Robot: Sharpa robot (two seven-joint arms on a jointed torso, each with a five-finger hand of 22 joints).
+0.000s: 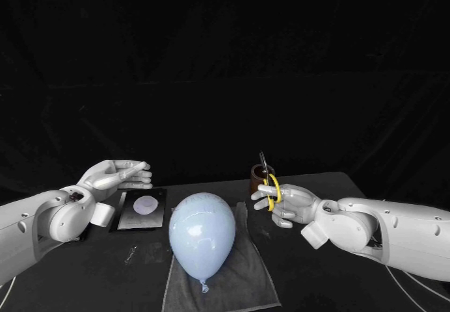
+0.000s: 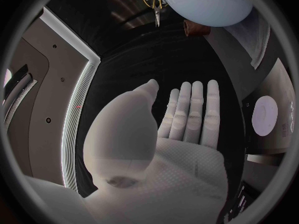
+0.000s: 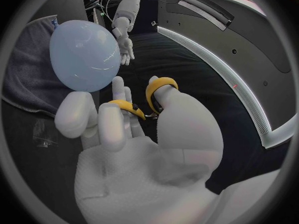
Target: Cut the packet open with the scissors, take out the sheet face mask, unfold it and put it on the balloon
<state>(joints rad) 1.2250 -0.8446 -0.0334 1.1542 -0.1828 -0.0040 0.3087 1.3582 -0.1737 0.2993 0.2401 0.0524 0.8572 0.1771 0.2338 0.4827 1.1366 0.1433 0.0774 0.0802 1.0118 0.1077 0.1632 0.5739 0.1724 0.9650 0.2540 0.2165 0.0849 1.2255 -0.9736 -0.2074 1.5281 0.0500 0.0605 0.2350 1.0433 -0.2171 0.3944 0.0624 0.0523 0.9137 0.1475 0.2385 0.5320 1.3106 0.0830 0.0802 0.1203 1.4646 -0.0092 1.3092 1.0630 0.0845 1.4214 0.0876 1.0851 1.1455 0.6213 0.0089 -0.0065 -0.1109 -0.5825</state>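
Clearly, the left hand [image 1: 117,174] hovers above the table [image 1: 103,279] on the robot's left, palm flat and fingers [image 2: 196,104] straight and side by side with the thumb set apart, holding nothing. We see the right hand [image 1: 286,203] raised on the other side of the balloon [image 1: 201,234], its fingers through and around the yellow handles of the scissors [image 1: 270,188].

The scissors stand nearly upright, blades pointing up and away from the table, just in front of a brown cylinder [image 1: 258,174] that stands near the table's far edge. The two hands are well apart, with the balloon between them.

The packet [image 1: 140,209], dark with a pale oval printed on it, lies flat on the table just below and in front of the left hand; its long axis runs away from the robot. We see its right edge just beside the balloon, and we cannot tell whether they touch.

The balloon lies on a grey towel [image 1: 235,286], long axis also running away from the robot, knot end toward us. The towel's edges show past the balloon on both sides and at the near end.
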